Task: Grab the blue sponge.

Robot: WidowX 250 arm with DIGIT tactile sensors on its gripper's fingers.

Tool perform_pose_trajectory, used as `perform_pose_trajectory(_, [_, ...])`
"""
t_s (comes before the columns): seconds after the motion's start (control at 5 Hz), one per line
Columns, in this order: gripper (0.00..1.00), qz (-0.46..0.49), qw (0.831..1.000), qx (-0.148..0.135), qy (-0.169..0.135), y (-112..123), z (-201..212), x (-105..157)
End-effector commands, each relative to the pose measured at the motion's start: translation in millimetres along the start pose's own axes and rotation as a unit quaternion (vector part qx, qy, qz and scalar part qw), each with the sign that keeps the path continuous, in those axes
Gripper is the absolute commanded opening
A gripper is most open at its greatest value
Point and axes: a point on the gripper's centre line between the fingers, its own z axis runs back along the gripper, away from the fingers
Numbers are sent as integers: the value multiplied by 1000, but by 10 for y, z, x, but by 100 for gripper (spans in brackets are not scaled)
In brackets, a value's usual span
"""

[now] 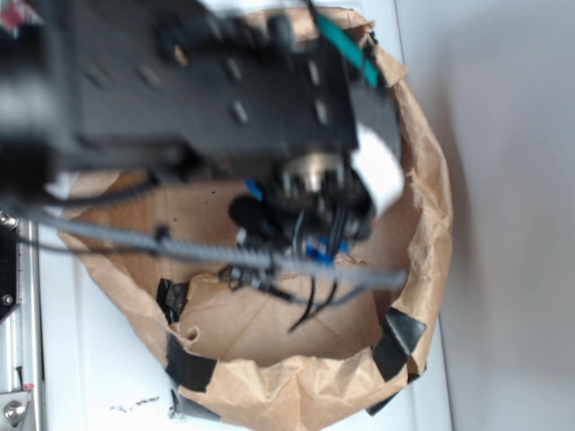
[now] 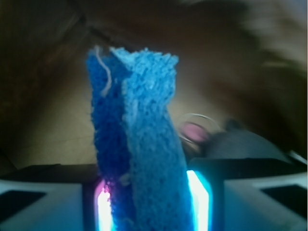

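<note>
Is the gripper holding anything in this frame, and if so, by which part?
Yes. The gripper is shut on the blue sponge, clamping one end of it between the fingers; the rest sticks out past the fingertips.

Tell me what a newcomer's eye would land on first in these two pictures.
In the wrist view, the blue sponge fills the centre, standing up between the glowing pads of the gripper, which is shut on it. In the exterior view, the blurred black robot arm covers the top, hanging over a crumpled brown paper bag patched with black tape.
</note>
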Motion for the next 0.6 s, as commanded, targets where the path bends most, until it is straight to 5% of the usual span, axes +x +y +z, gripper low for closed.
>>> perform_pose_trajectory(0.0, [0,69,996,35,36,-13,618,-265])
perform_pose_trajectory(0.2, [0,75,996,47,6,-77,718,-386])
perform_pose_trajectory(0.4, [0,67,995,69,15,-146,644,-349])
